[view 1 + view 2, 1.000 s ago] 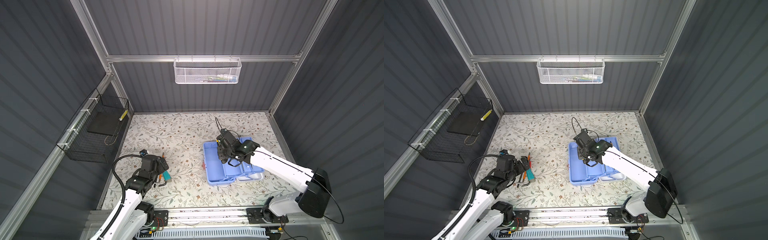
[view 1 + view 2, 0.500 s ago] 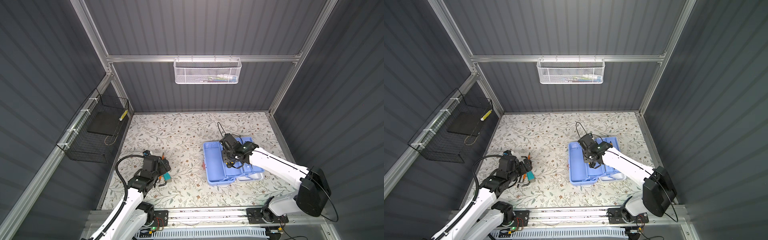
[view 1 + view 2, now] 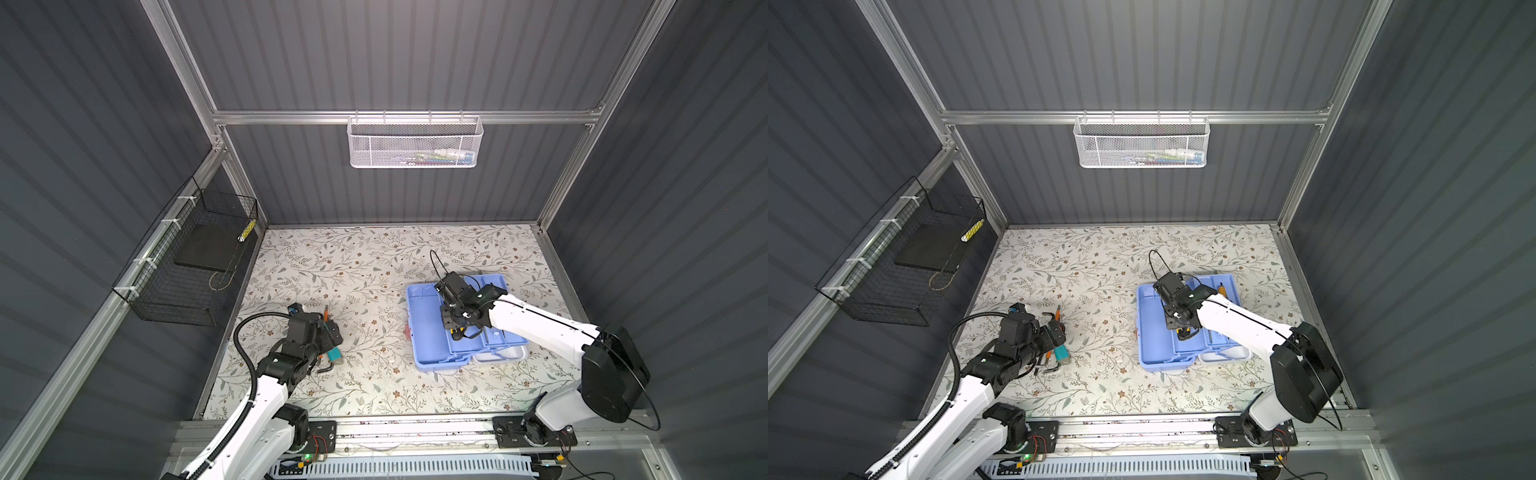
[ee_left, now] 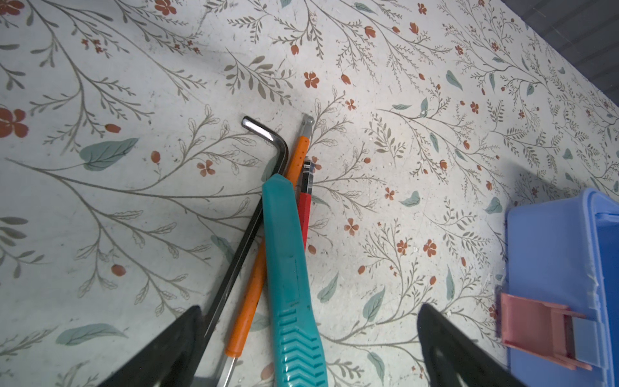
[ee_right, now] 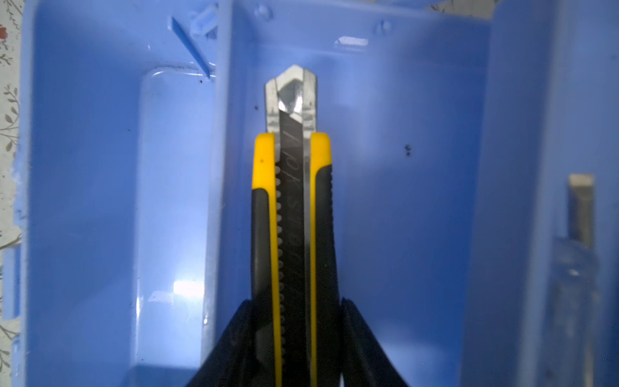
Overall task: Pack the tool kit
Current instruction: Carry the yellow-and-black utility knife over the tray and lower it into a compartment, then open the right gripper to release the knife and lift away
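The tool kit (image 3: 428,332) lies open at the right of the floor, with light blue trays and a white lid (image 3: 505,353) under them. My right gripper (image 5: 294,301) is shut on a yellow-and-black utility knife (image 5: 291,187), held low over a tray compartment (image 5: 402,201); the knife also shows in a top view (image 3: 1183,332). My left gripper (image 4: 310,308) hangs open just above a pile of tools on the floor: a teal utility knife (image 4: 288,268), an orange screwdriver (image 4: 251,288), a hex key (image 4: 268,134) and a red knife (image 4: 304,207). The teal knife lies between the open fingers.
A grey tool (image 5: 581,207) lies in the neighbouring compartment. The kit's pink latch (image 4: 536,321) faces the pile. A white mesh basket (image 3: 411,143) hangs on the back wall and a black wire basket (image 3: 187,266) on the left wall.
My right gripper has carried the yellow knife toward the front and lower into the tray. The left gripper has shifted slightly over the pile, still open.
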Robot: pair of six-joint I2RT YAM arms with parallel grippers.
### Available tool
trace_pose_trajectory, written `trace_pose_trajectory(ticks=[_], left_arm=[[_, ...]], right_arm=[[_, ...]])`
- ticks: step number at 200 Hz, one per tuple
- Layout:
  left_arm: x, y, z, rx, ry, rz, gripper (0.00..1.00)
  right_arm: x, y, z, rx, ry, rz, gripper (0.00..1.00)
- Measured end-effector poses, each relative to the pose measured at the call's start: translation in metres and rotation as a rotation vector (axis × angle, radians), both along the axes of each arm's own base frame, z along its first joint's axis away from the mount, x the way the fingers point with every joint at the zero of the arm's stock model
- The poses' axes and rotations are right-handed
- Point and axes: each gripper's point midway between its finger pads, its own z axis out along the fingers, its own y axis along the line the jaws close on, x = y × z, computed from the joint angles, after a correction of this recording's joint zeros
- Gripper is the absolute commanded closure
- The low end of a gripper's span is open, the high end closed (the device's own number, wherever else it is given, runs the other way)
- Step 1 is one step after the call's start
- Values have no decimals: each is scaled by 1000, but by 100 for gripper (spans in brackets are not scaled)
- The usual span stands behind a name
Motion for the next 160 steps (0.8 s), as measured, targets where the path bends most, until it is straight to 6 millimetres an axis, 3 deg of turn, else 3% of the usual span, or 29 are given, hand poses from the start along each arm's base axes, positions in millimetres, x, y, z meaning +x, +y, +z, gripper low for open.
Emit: trace_pose_trajectory(ticks=[62,83,124,160], left_arm=[[5,-6,1,-26,-9,-15,0],[5,-9,-5,-41,1,-18,1],[5,-14,-21,-60,48,-23,1],[10,-20,-27,-85,60,-29,1]], right_arm=[[-1,-1,4,-2,-6,5,43],[-2,3,23,58,-42,16,43],[-5,19,76,249,-153,58,42],[-10,25,95,325,-188,84,42]])
